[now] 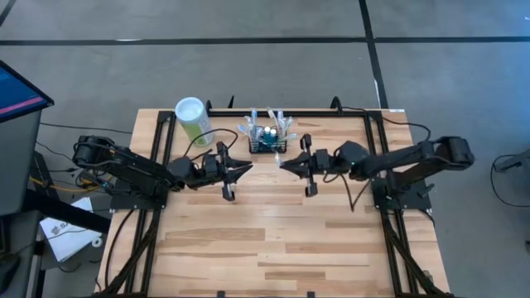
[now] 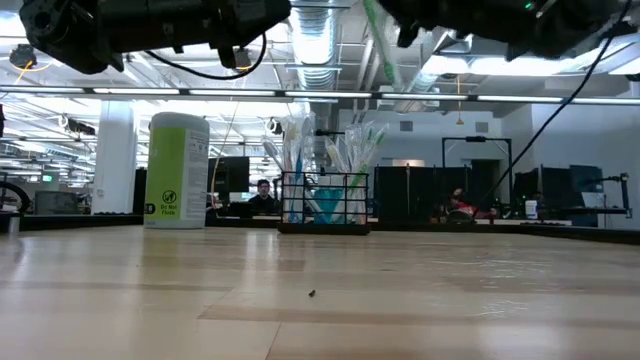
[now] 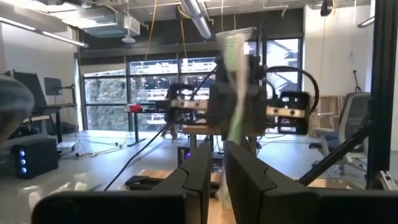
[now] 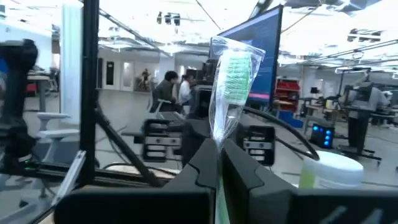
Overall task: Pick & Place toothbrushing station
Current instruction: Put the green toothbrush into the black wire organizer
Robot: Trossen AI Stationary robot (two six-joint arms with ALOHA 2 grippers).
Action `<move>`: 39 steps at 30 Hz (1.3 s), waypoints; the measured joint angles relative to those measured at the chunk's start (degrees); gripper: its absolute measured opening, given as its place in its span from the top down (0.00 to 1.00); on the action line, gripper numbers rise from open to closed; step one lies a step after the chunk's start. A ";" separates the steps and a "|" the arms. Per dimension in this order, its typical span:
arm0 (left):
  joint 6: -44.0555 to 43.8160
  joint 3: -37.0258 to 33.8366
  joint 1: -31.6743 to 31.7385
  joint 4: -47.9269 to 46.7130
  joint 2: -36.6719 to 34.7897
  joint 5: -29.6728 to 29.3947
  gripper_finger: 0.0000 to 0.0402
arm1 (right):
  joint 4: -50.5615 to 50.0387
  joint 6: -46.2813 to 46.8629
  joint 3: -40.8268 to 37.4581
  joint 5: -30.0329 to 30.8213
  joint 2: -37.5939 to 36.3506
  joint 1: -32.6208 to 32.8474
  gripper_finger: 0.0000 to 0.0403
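From above, the black wire-mesh basket (image 1: pixel 267 142) sits near the middle of the tabletop's (image 1: pixel 273 248) far edge, stuffed with wrapped toothbrushes (image 1: pixel 281 124) and something teal. A pale-green cylinder with a white lid (image 1: pixel 191 118) stands toward the far left corner, well apart from the basket. Both arms hang just in front of the basket, tips pointed at each other: the left gripper (image 1: pixel 245 168) from the left side, the right gripper (image 1: pixel 284 164) from the right.

The overhead picture is too coarse to show what either holds. The right wrist view does: the right gripper (image 4: pixel 219 165) has its fingers closed on a green-bristled toothbrush in clear wrapping (image 4: pixel 233 93), standing upright between them. The left wrist view shows the left gripper (image 3: pixel 216 163) empty, with that same toothbrush blurred beyond it.

The low view alone shows the basket's mesh front (image 2: pixel 325 203) resting flat on the wood, the cylinder (image 2: pixel 177 170) upright, and both arms above the table.
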 joint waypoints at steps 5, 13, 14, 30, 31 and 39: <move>0.30 1.70 1.12 -0.02 0.00 0.14 0.90 | 3.68 1.63 3.76 -4.59 5.25 -2.11 1.00; 0.27 2.16 1.29 -1.70 0.00 1.41 0.79 | 3.19 1.39 9.67 -6.17 10.42 -4.76 1.00; 0.15 2.17 1.29 -1.71 0.00 1.52 0.77 | 3.10 1.84 9.77 -7.09 10.48 -5.34 1.00; -4.26 2.66 6.80 -1.75 0.00 4.58 0.64 | 5.50 3.71 10.06 -8.52 10.35 -7.89 1.00; -4.28 3.16 6.80 -1.75 0.00 4.99 0.64 | 5.69 3.71 10.08 -8.51 10.35 -7.94 1.00; -3.96 8.33 7.74 -2.17 5.13 7.63 0.64 | 5.15 3.73 10.76 -8.53 10.38 -8.15 1.00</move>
